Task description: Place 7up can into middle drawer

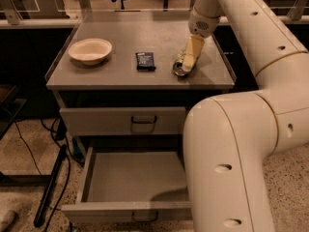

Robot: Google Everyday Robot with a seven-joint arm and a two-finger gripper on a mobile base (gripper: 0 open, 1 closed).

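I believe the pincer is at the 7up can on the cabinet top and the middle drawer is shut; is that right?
No, the camera view shows the middle drawer pulled open. The pincer is at the 7up can on the cabinet top.

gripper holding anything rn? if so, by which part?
Cannot tell. The gripper sits over the body of the 7up can at the right of the cabinet top; only its silver end shows, and whether it grips is hidden.

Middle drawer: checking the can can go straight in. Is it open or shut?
Open: the middle drawer is pulled out, grey floor showing. The gripper is at the 7up can on the cabinet top.
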